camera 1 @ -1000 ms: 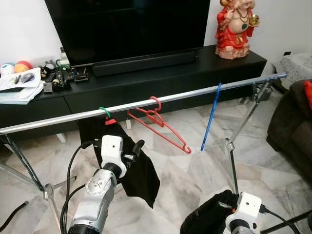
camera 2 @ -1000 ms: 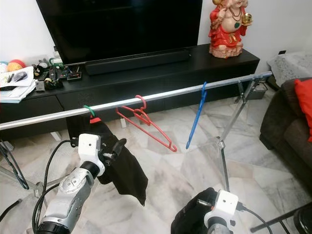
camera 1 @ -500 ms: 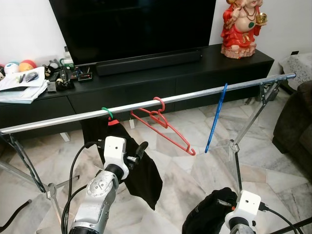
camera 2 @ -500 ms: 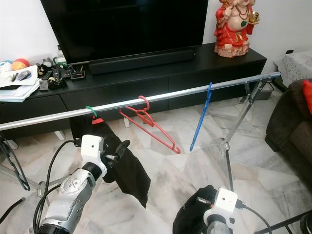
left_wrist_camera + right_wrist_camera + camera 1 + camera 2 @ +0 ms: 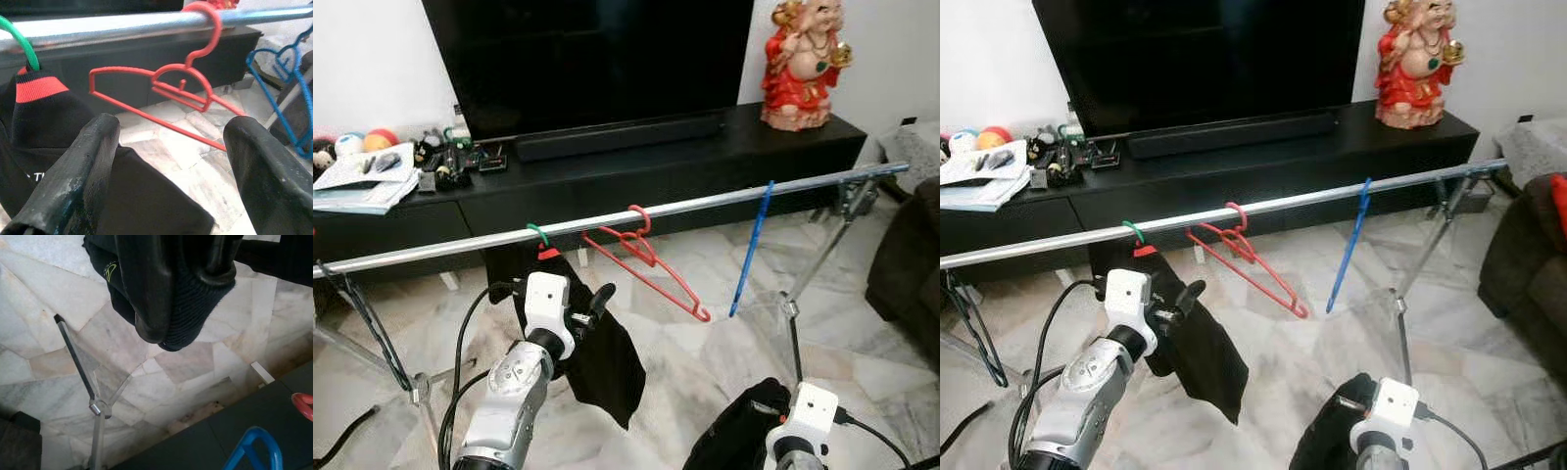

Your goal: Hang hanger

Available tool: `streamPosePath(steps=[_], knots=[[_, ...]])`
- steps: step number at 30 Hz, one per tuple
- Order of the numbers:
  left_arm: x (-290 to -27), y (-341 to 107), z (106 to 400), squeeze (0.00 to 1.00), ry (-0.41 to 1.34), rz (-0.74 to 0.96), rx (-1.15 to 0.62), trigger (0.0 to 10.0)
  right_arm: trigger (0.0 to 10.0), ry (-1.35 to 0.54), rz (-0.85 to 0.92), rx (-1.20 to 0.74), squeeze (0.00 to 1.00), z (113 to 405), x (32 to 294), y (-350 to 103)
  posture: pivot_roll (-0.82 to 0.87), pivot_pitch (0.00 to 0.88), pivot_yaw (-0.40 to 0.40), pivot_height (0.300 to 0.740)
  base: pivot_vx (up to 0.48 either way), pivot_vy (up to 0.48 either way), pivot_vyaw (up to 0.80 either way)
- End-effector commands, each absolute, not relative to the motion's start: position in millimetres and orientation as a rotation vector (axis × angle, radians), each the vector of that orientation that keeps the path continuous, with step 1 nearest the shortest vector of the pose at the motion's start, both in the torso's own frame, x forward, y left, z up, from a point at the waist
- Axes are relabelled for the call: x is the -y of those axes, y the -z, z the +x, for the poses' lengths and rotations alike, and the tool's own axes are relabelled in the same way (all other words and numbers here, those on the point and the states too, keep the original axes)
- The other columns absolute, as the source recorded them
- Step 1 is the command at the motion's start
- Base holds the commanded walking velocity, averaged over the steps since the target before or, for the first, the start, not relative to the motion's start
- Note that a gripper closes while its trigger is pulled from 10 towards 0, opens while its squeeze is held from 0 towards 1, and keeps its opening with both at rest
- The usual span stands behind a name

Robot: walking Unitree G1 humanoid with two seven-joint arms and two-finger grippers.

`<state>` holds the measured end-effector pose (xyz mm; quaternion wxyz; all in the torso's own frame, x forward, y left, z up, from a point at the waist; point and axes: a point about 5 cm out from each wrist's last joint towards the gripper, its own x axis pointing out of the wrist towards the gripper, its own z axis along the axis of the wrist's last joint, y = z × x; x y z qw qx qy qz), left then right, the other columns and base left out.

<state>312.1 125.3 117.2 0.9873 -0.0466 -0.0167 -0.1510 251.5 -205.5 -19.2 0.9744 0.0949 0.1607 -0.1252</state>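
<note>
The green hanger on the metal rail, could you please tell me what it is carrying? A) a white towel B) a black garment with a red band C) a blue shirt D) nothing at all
B: the green hanger hooks over the rail and a black garment with a red band at its neck hangs from it.

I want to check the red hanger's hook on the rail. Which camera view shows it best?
The left wrist view: the red hanger is close, its hook over the metal rail. Both eye views show it whole but small. The right wrist view catches just a red sliver at the edge.
</note>
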Motion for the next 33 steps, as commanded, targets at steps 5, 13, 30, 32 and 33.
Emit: streamPosePath(steps=[5,13,30,32,33], knots=[[-123.0,-117.6,310.0,0.0,0.32,-0.092,0.031,10.0,10.0,0.27,0.202,-0.312,0.0,251.7,207.6,18.0,-0.03,0.053,0.078,0.74,0.274,0.0,0.0],[-116.3,-118.7,306.2,0.0,0.383,-0.08,0.035,10.0,10.0,0.268,0.202,-0.313,0.0,252.1,207.0,18.0,-0.03,0.055,0.075,0.74,0.279,0.0,0.0],[-97.1,-108.8,295.2,0.0,0.588,-0.009,-0.034,10.0,10.0,0.263,0.209,-0.316,0.0,253.2,203.2,18.2,-0.03,0.054,0.081,0.74,0.062,0.0,0.0],[-100.8,-105.4,295.9,0.0,0.55,-0.004,-0.048,10.0,10.0,0.265,0.21,-0.317,0.0,252.8,203.2,18.5,-0.03,0.055,0.081,0.74,0.0,0.0,0.0],[-101.4,-104.9,296.0,0.0,0.545,-0.001,-0.051,10.0,10.0,0.265,0.21,-0.317,0.0,252.7,203.2,18.6,-0.02,0.055,0.081,0.74,0.0,0.0,0.0]])
